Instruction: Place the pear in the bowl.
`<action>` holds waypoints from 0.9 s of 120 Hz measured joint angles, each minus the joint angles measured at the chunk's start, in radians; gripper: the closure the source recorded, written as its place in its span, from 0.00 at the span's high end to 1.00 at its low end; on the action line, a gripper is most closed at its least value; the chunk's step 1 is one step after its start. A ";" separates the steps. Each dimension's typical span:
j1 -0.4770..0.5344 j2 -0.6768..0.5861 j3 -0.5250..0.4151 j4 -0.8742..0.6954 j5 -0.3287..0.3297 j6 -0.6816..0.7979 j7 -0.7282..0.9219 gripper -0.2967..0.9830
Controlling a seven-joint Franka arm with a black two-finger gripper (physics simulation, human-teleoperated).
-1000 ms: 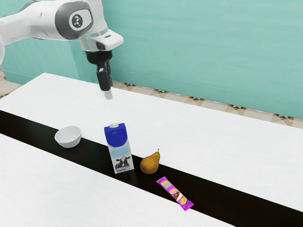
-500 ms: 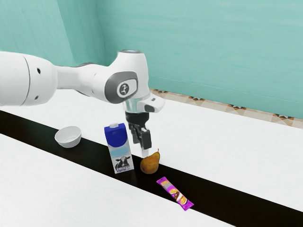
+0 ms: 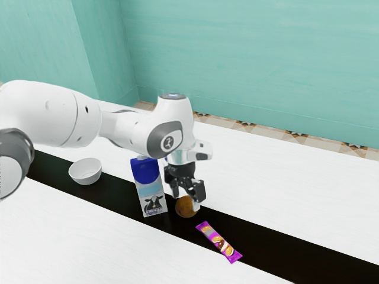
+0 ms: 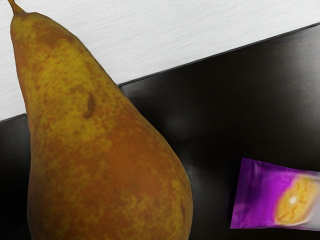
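Observation:
My gripper (image 3: 186,201) is low over the pear (image 3: 185,209) in the exterior view, its fingers apart and open. One finger passes in front of the pear's upper part, hiding the neck and stem; the other is on the side toward the milk carton. In the wrist view the pear (image 4: 100,145) appears large and close beneath the hand, lying with its stem end pointing away from its wide body. The white bowl (image 3: 86,171) stands on the dark strip, on the far side of the carton from the pear.
A blue and white milk carton (image 3: 151,192) stands upright close beside the pear and my hand. A purple wrapped bar (image 3: 219,241) lies on the dark strip (image 3: 284,248) on the pear's other side; the wrist view also has the bar (image 4: 270,197).
My hand has come from high up at the exterior view's left, across and down to the pear; over the last half second it sank further. Pear, bowl, carton and bar have stayed put.

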 joint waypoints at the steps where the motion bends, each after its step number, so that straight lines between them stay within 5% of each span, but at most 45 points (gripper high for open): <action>1: 0.000 0.001 0.000 0.000 -0.002 0.002 -0.004 0.77; 85: 0.001 0.129 0.026 0.059 -0.017 0.058 -0.149 0.77; 108: 0.001 0.126 0.026 0.059 -0.017 0.059 -0.171 0.57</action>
